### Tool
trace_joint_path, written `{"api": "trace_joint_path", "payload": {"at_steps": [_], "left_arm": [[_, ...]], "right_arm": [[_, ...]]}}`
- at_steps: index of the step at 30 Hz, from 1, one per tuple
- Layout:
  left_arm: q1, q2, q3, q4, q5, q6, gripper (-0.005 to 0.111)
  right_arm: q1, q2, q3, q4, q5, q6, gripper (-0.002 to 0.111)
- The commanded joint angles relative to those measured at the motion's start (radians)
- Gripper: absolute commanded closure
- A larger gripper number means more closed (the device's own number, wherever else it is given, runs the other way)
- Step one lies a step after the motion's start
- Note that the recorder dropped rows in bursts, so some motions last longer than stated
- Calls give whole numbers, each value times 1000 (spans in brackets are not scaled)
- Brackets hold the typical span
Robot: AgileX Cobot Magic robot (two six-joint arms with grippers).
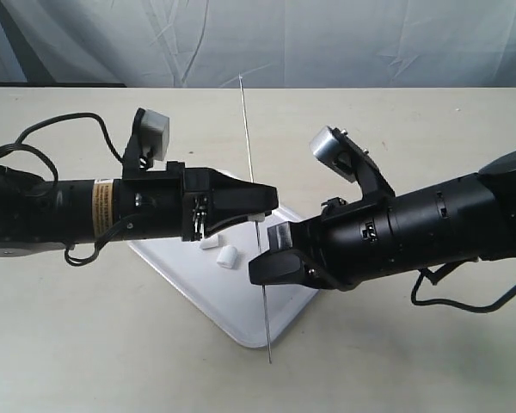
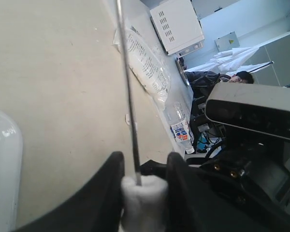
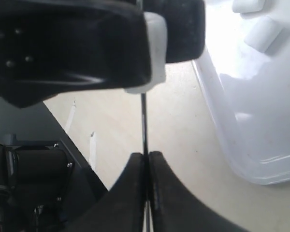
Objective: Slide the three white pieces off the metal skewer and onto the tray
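Note:
The thin metal skewer stands tilted over the white tray. My left gripper is shut on one white piece still threaded on the rod. In the left wrist view that piece sits squeezed between the black fingers, with the skewer rising out of it. My right gripper is shut on the skewer lower down; its wrist view shows the jaws pinching the rod below the held piece. Two loose white pieces lie on the tray.
The tray lies beside the right jaws, with both loose pieces on it. Beige tabletop surrounds the tray. A plastic bag and a bottle lie at an edge of the table. Cables trail behind both arms.

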Motion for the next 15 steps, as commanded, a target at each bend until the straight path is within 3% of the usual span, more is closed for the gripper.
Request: {"api": "trace_joint_path", "payload": {"at_steps": [1, 10, 15], "left_arm": [[-4, -11, -3, 6, -11, -3, 90], [-1, -11, -3, -24, -11, -3, 89], [49, -11, -3, -43, -11, -1, 89]], "right_arm": [[-1, 4, -5, -3, -21, -9, 109], [-1, 4, -3, -72, -9, -9, 109], [-1, 4, 25, -141, 37, -1, 109]]}}
